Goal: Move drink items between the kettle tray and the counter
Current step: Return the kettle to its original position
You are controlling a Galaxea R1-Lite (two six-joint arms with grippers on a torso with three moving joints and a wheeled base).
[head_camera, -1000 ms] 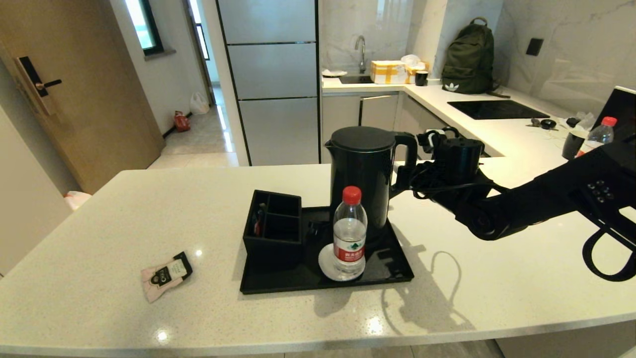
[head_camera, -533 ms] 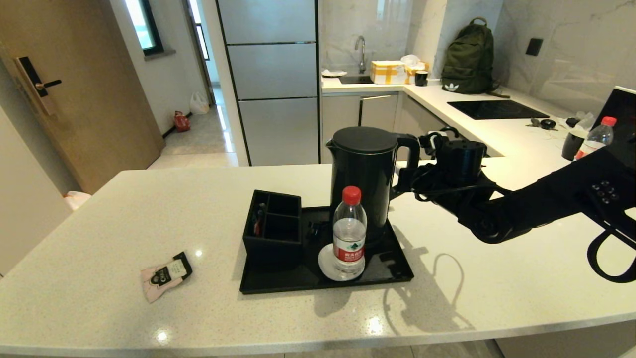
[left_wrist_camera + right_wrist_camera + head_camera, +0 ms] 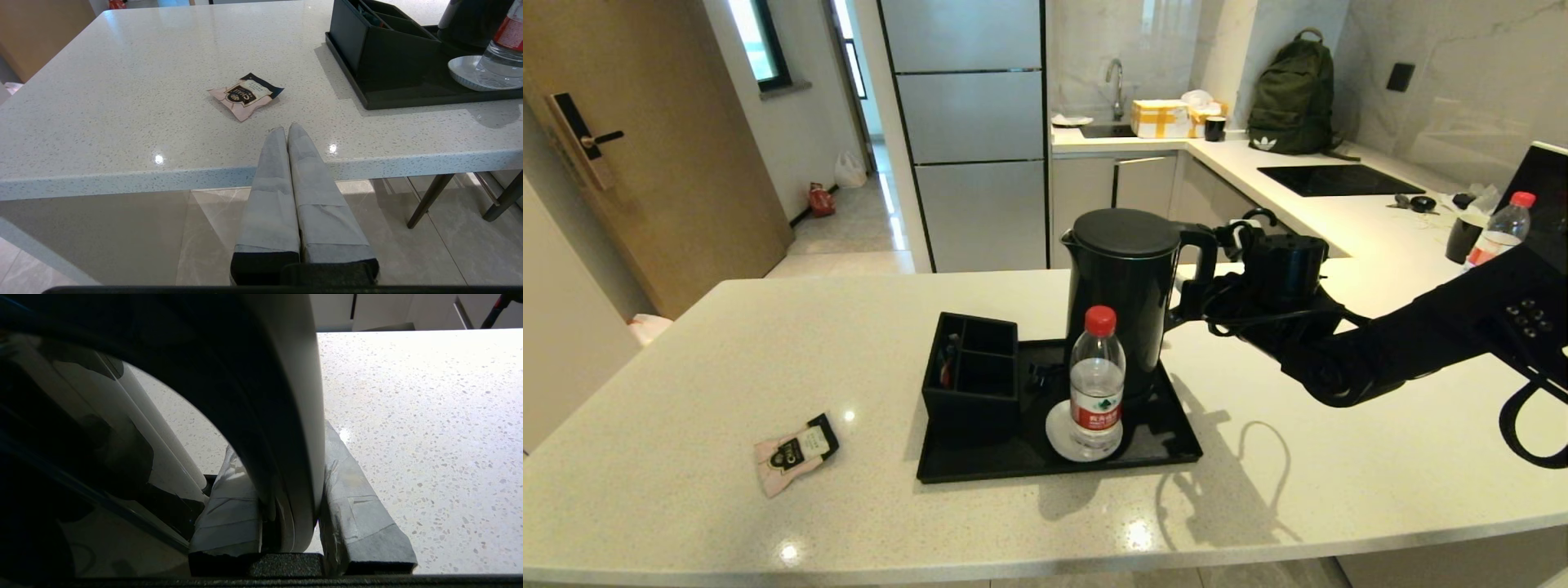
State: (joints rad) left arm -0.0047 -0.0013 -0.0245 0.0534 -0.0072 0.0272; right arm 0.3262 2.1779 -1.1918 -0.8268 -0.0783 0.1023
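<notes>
1. kettle (image 3: 1125, 286): tall matte black cylinder with a flat lid and a loop handle (image 3: 1199, 257). it stands at the back of the tray, whether seated on its base or just lifted clear cannot be told.
2. right claw (image 3: 1188, 300): reaches in from the side of the tray away from the sachet, its two tape-wrapped fingers (image 3: 355, 506) pinching the kettle's handle, one on each side of the loop, as the right wrist view shows.
3. tray (image 3: 1168, 445): flat black rectangle with a low raised rim, lying on the surface (image 3: 1339, 490). it also carries a black compartmented box (image 3: 970, 371) at its sachet-side end and a clear water bottle (image 3: 1097, 384) with a red cap, standing on a small white saucer (image 3: 1058, 437) in front of the kettle.
4. sachet (image 3: 796, 453): small, flat, pale pink with a black end, lying on the bare surface well apart from the tray.
5. left claw (image 3: 288, 132): parked in front of the near surface edge, near the sachet and away from the tray; its taped fingers are pressed together on nothing.
6. surface: broad off-white speckled stone, glossy, with a rounded edge.
7. progress, as judged: the kettle is gripped but not set down on the surface; the sachet is untouched and off the tray. both moves appear to be left.
</notes>
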